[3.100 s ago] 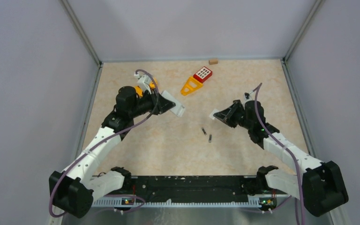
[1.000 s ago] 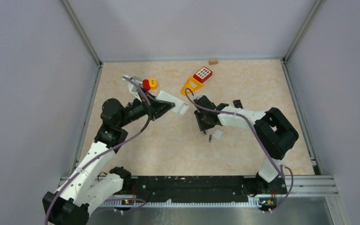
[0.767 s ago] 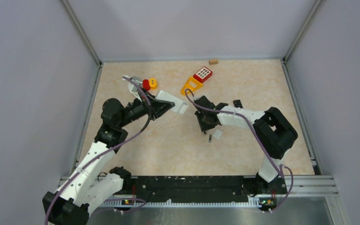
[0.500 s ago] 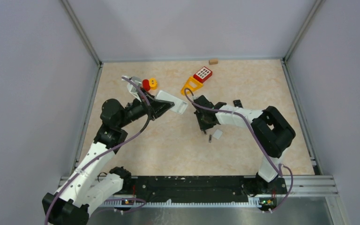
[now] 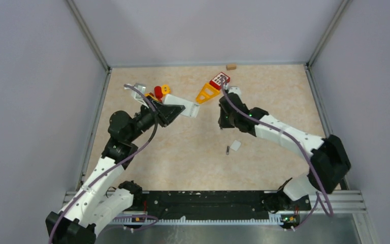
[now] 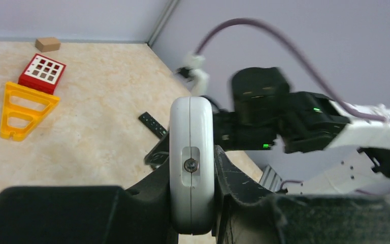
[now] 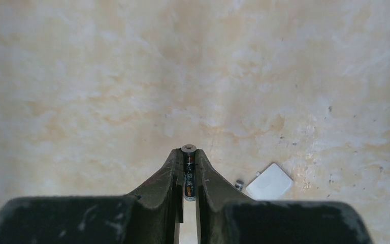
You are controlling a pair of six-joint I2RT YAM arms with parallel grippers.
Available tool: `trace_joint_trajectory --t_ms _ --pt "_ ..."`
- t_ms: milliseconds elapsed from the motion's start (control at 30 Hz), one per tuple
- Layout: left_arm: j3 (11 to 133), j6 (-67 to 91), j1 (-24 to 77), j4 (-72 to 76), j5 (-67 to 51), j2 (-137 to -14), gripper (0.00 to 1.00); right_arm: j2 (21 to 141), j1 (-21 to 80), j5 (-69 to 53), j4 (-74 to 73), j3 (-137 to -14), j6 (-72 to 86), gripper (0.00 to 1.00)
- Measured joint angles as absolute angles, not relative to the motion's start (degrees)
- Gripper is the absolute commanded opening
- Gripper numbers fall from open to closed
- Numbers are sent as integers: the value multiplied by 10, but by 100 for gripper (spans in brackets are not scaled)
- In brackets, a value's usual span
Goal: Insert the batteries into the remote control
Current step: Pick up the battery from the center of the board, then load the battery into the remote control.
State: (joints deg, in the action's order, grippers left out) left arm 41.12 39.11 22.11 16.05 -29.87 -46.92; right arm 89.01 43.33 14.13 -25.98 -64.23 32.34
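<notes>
Right gripper: clamped on battery, shown by wrist view only.
Left gripper: clamped on remote.
Tabletop centre: probably second battery, beside lid.

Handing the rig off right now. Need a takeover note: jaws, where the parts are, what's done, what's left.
Left gripper: jaws shut on the white remote, held edge-on above the table.
Right gripper: jaws shut on one battery, held above the table.
Second battery lies on the table beside a small white flat piece, probably the battery cover. No third battery is visible.
Done: remote and one battery are in hand.
Left: seat the held battery in the remote, then fetch the one on the table. Whether the compartment already holds any cannot be seen.
</notes>
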Motion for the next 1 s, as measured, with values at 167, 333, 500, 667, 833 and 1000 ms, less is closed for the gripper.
trace_joint_trajectory --t_ms 167,333,500,667,833,1000 --pt "394 447 221 191 -228 -460 0 756 433 158 -227 -651 359 0" --pt "384 526 221 238 -187 -473 0 682 438 114 -130 -647 385 0" --pt "375 609 221 267 -184 -498 0 668 464 58 -25 -646 402 0" --pt "335 693 221 316 -183 -500 0 670 484 36 24 -651 422 0" --pt "306 762 221 364 -174 -502 0 701 530 88 12 -709 410 0" --pt "292 806 221 394 -156 -502 0 734 588 186 -30 -772 376 0"
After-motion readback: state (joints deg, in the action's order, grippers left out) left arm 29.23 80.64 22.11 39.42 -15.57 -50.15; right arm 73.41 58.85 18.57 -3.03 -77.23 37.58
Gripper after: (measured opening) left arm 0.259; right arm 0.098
